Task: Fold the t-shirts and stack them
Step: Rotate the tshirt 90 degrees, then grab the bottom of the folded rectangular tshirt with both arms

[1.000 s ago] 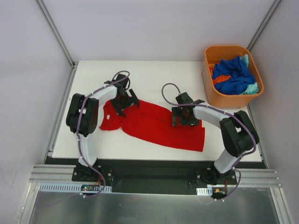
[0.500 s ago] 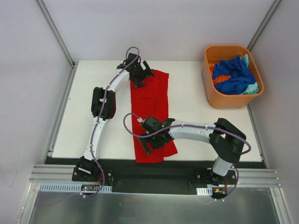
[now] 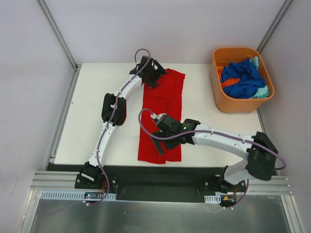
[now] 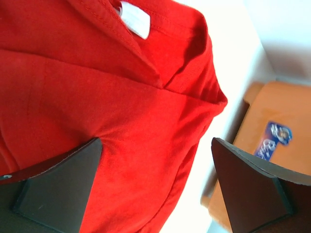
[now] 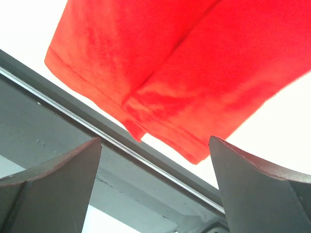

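**Red shirt swung lengthwise, both grippers spread wide**

Since a second ago the red t-shirt [image 3: 163, 109] has turned from lying crosswise on the table [image 3: 97, 107] to running lengthwise. Over the last half second its far end has drifted a little to the right. It now forms a long folded strip from the far side of the table down to the near edge. In the left wrist view the collar end shows, with a white label [image 4: 135, 19] inside the neckline. In the right wrist view the hem [image 5: 160, 131] lies at the table's edge, beside the dark rail [image 5: 73, 126].

The left gripper [image 3: 158, 75] has moved out to the far end of the strip. Its jaws are spread wide over the cloth near the collar, and nothing is pinched between them. The right gripper [image 3: 163, 143] has crossed to the near end, above the hem. It too is wide apart and grips nothing.

Well apart, at the far right corner, a heap of t-shirts [image 3: 243, 80] in blue, orange and pale teal lies crumpled in the orange tub [image 3: 228, 102]. The tub has a blue sticker [image 4: 277, 136] on its side.
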Robot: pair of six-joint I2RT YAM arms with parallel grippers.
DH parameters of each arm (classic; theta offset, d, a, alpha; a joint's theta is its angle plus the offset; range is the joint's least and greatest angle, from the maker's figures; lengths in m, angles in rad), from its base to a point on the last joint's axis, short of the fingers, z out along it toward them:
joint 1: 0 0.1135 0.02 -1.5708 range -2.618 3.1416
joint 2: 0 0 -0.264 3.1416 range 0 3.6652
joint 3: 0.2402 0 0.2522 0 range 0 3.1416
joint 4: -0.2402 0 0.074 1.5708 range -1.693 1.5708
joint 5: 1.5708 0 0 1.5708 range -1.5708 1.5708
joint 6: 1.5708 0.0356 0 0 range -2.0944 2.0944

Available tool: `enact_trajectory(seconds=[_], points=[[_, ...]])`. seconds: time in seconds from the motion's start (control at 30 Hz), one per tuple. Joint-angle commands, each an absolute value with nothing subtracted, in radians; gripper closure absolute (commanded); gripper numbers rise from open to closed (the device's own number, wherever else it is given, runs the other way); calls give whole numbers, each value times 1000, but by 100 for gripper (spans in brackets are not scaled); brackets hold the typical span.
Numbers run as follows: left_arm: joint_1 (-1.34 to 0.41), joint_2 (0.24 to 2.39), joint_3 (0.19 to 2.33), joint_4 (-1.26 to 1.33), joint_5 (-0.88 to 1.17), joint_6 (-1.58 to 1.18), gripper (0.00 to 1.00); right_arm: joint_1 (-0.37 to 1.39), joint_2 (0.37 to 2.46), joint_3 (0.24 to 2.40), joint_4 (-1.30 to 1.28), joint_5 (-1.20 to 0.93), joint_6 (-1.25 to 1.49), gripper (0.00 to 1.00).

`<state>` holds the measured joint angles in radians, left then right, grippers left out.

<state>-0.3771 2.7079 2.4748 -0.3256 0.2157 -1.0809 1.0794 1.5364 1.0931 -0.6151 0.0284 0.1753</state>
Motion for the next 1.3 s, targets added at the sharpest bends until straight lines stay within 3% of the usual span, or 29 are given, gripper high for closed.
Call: enact_trajectory(seconds=[0.0, 0.23, 0.33, 0.53, 0.57, 0.8, 0.93, 1.1, 1.27], points=[[-367, 2694, 2526, -348, 77, -1019, 1, 1065, 1340, 1040, -690, 205, 216, 3], [-365, 2351, 2490, -333, 54, -772, 1, 937, 1105, 870, -676, 215, 308, 3], [-368, 2118, 2323, -331, 98, -692, 1, 908, 1048, 825, -681, 216, 311, 3], [-387, 1548, 1635, -330, 121, -670, 1, 858, 1017, 772, -646, 115, 342, 3], [-394, 1473, 1439, -330, 108, -687, 1, 851, 1029, 759, -626, 97, 347, 3], [-555, 959, 797, -342, 92, -865, 1, 841, 1137, 735, -588, -21, 387, 2], [-639, 848, 547, -348, 158, -1004, 0, 839, 1193, 723, -557, -29, 402, 5], [-764, 880, 469, -350, 166, -1068, 5, 844, 1290, 701, -514, -47, 435, 18], [-765, 968, 434, -350, 134, -1074, 15, 845, 1350, 640, -399, -118, 471, 28]])
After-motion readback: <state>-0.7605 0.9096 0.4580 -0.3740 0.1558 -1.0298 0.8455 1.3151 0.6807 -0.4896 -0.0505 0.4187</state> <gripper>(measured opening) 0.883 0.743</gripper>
